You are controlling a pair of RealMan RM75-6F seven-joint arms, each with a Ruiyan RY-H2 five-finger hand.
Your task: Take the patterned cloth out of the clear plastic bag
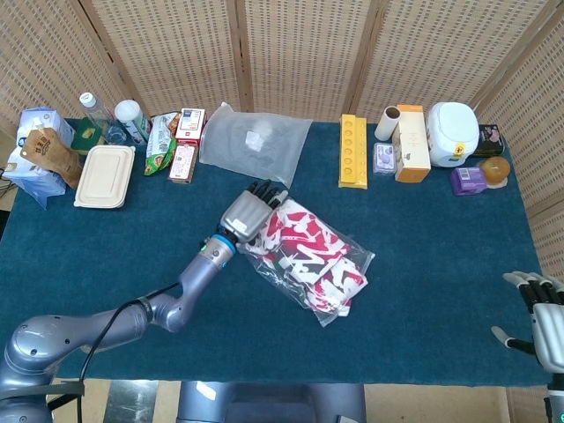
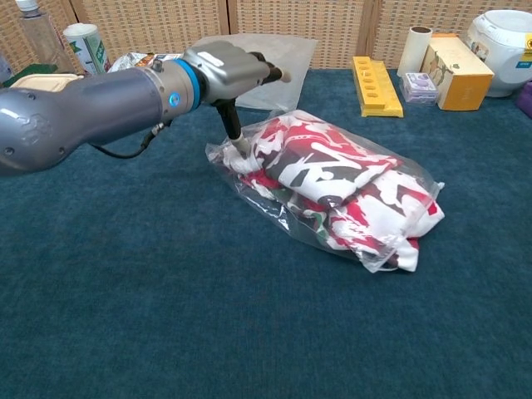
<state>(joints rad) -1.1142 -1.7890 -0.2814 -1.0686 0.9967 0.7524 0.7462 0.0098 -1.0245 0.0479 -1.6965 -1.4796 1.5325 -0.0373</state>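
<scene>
Inspector: What occupied the near part of the scene?

Technician: In the head view, the right hand sat at the lower right corner, fingers apart, holding nothing, well apart from the work.

Inspector: And mid-table?

Technician: The clear plastic bag lay diagonally at frame centre on the blue table, with the patterned cloth sticking out at its lower-right end. The left hand gripped the bag's upper-left end, thumb pressed into the film and fingers over the top.

Inspector: Which end was the opening?

Technician: The lower-right end.

Inspector: Risk from here?

Technician: With one hand only, the bag would likely be dragged whole, cloth included. The film could also slip from the grip. An empty bag lay just beyond, toward the upper centre; further travel could snag it.
</scene>
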